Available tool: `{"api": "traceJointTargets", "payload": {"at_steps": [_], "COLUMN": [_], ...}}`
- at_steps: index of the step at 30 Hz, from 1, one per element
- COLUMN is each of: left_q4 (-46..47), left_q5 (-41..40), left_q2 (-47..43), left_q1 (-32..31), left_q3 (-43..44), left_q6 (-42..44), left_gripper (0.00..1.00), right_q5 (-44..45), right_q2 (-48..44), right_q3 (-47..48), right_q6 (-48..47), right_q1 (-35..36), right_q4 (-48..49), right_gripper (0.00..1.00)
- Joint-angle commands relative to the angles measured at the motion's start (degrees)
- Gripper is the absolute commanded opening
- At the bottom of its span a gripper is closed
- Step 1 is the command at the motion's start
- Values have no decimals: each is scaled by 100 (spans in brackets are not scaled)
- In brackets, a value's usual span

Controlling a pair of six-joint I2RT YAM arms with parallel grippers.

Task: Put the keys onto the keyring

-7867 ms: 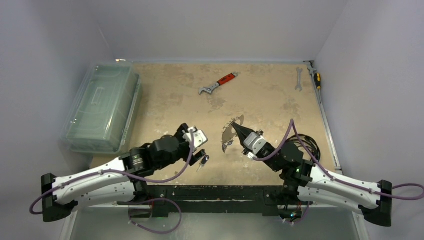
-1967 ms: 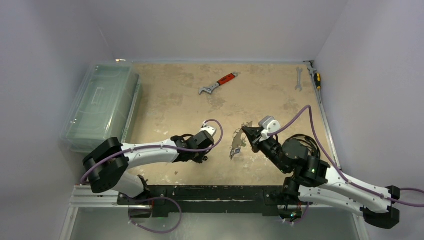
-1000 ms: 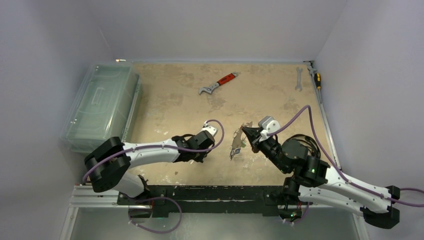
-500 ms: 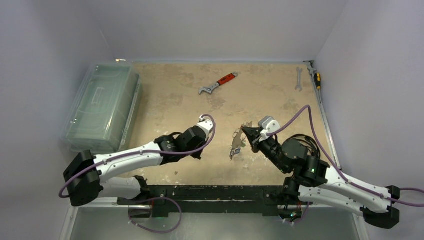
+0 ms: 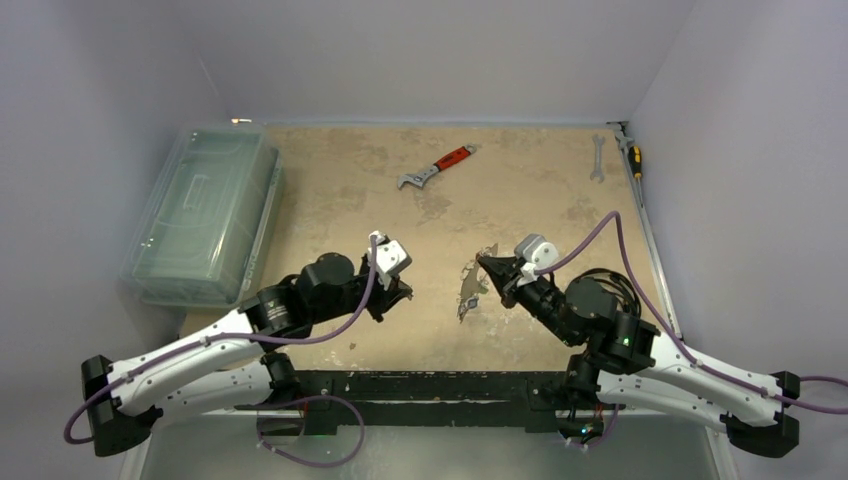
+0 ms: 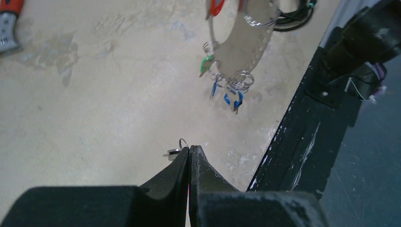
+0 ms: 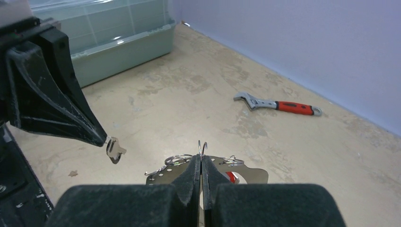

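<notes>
You have the keyring point(image 6: 243, 45) hanging in the air over the near middle of the table point(image 5: 330, 200). Your right gripper point(image 7: 201, 163) pinches it at its upper edge, with both fingers clenched tight on the flat silvery metal. Small split rings sit along the keyring's rim, and keys dangle from them. A green-tagged key point(image 6: 204, 64) hangs on one side, a blue-tagged key point(image 6: 235, 100) at the lowest point, and a red-tagged key point(image 6: 216, 5) higher up, close to the grip.

To the left of the keyring and apart from it, your left gripper point(image 6: 189, 152) has its fingers pressed together. At the very tips they grasp a small silver key point(image 7: 113, 149) that carries its own little split ring. That key is held off the table and touches neither the surface nor the keyring. In the left wrist view the keyring shows ahead of the tips.

Farther out, a red-handled wrench point(image 5: 436, 167) lies flat toward the far middle of the table. A plain spanner point(image 5: 598, 158) and a yellow-handled screwdriver point(image 5: 632, 155) lie in the far right corner by the wall. A clear lidded plastic box point(image 5: 205, 210) sits along the left edge. A coiled black cable point(image 6: 293, 16) lies beside your right arm.
</notes>
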Motion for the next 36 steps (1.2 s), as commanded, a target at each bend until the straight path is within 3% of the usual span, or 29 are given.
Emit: {"api": "traceJointTargets", "payload": {"at_steps": [1, 8, 18, 29, 36], "left_q4": [262, 260, -281, -811, -1198], "left_q5": [927, 1872, 2046, 2250, 2487], "left_q2": [-371, -814, -930, -768, -491], "left_q1": [26, 25, 25, 25, 25], "left_q3": [-31, -76, 238, 715, 1054], "left_q6": [956, 1973, 2501, 3123, 3650], "left_gripper": [0, 0, 0, 0, 0], "right_q5": [-658, -1981, -2989, -3366, -3157], "right_q2": [66, 270, 540, 476, 745], "right_q3": [60, -20, -157, -345, -167], "right_q6": [-122, -236, -361, -674, -1195], "right_q1": [29, 29, 29, 38, 126], "right_q4": [506, 824, 1062, 1318, 992], "right_gripper": [0, 0, 0, 0, 0]}}
